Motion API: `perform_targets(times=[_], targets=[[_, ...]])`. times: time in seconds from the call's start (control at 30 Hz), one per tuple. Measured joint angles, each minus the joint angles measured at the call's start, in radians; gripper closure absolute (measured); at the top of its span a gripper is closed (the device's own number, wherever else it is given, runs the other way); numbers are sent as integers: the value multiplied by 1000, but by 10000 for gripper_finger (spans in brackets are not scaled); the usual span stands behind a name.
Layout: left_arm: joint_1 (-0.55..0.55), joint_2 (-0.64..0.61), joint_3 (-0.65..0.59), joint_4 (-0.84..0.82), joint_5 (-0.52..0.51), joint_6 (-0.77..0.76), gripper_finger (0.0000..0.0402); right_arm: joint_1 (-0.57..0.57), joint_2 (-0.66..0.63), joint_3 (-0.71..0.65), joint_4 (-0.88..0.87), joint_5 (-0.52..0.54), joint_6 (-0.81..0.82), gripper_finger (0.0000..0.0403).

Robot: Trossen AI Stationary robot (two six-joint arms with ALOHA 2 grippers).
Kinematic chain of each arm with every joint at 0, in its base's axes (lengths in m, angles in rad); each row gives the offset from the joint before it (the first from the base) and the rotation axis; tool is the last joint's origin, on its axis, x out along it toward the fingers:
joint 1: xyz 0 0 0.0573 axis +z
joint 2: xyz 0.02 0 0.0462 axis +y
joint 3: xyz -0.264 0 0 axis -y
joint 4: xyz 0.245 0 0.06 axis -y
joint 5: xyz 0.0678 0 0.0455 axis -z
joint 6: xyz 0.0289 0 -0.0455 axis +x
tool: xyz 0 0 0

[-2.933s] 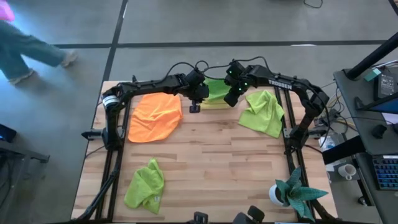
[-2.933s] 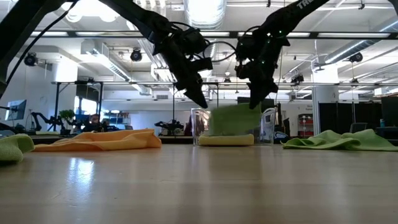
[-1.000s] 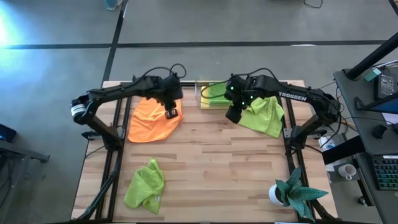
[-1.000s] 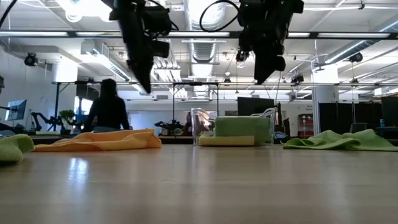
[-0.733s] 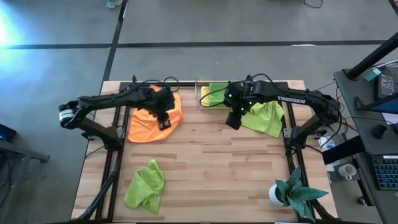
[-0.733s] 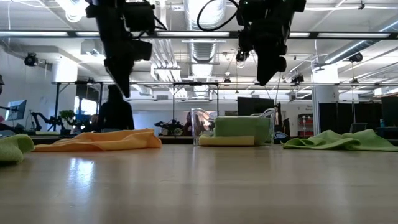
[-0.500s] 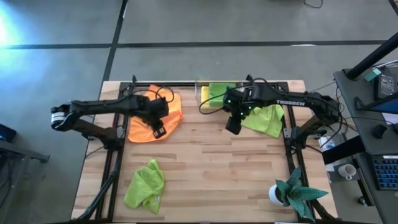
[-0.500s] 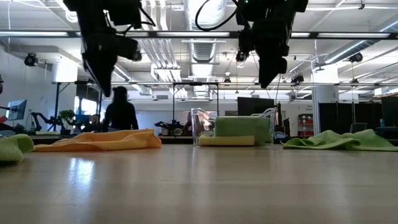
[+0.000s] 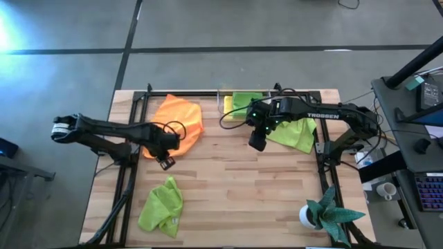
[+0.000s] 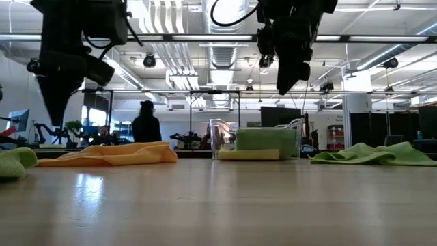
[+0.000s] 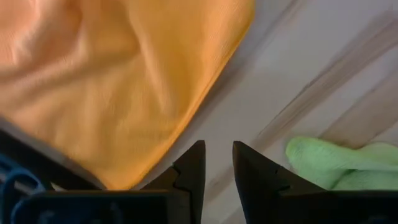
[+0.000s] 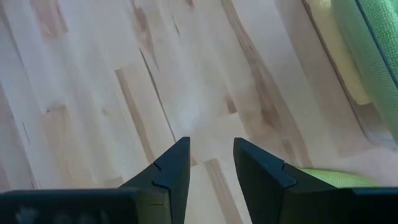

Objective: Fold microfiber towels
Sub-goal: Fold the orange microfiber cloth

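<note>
With fingers apart and empty, the left hand hovers at the near edge of the crumpled orange microfiber towel on the wooden tabletop, while the right hand, likewise apart, hangs left of a rumpled lime green towel.

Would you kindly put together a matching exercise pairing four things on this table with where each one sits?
Things:
1. orange towel
2. folded green towel
3. teal plant
4. left gripper

Places:
A. near right corner
B. in the clear bin
C. far left of the table
D. over the orange towel's near edge

Pairs: 1-C, 2-B, 3-A, 4-D
</note>
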Motion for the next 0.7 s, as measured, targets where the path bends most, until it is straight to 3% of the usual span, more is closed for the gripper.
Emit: perform_targets(times=[0.27, 0.7], targets=[[-35, 30, -62, -29, 1, -39, 336, 0, 0, 0, 3, 0, 0, 282], [-34, 189, -117, -31, -92, -28, 336, 0, 0, 0, 128, 0, -2, 282]])
